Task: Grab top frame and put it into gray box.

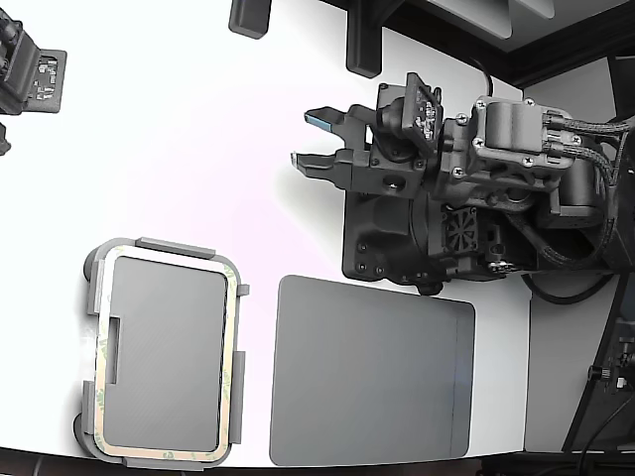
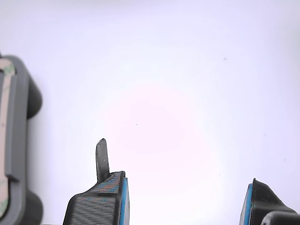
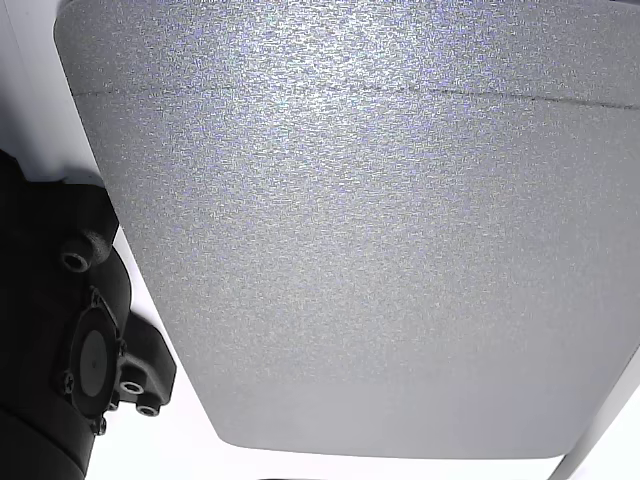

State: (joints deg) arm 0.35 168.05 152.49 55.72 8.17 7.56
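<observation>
Overhead, the exterior view shows a white table (image 1: 198,139) with the arm's black gripper (image 1: 316,139) hovering over bare surface toward the upper middle, its two blue-lined fingers (image 1: 319,120) spread apart with nothing between them. The wrist view agrees: one finger (image 2: 101,199) and its partner at the far edge stand wide apart over plain white tabletop, so the jaws are released and empty. The top frame (image 1: 235,337), a thin pale beige-green ring with an open centre, lies flat inside the gray box (image 1: 164,246) at the exterior view's lower left, its border following the tray's rim, and it is well apart from the gripper. A sliver of that box and frame shows at the edge of the wrist view (image 2: 14,140). Just beside the box, on the exterior view's right, a darker gray flat mat (image 1: 372,372) rests on the table, separate from the tray. The other view is filled mostly by this mat's speckled surface (image 3: 370,250), with a black housing (image 3: 70,340) at its side.
</observation>
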